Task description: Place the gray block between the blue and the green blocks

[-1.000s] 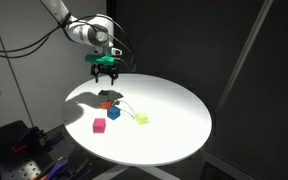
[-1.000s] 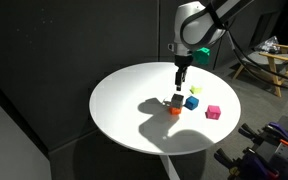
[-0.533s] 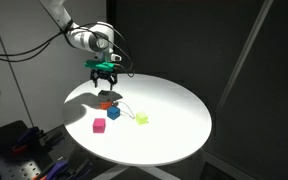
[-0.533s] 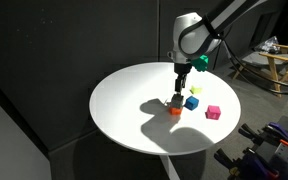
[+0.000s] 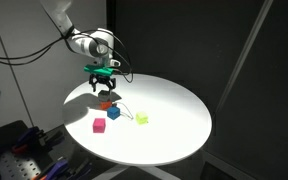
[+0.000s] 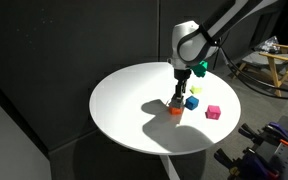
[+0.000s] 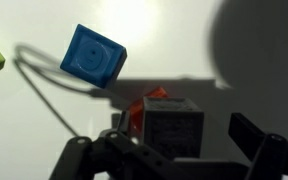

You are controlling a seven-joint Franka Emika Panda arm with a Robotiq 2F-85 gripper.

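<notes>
Gray block (image 7: 174,128) flanked by spread end effector (image 7: 166,142), orange block (image 7: 136,120) touching it, blue block (image 7: 92,57) apart at left, white bench (image 5: 169,115).

Arm (image 5: 60,16) comes in from the top of frame, elbow bent. Wrist (image 5: 98,42) is pitched straight down. End effector (image 5: 106,88) is vertical and low, jaws spread wide. Same in the other exterior view (image 6: 177,96). In the wrist view, fingers (image 7: 267,152) sit at the bottom edge, well apart.
</notes>
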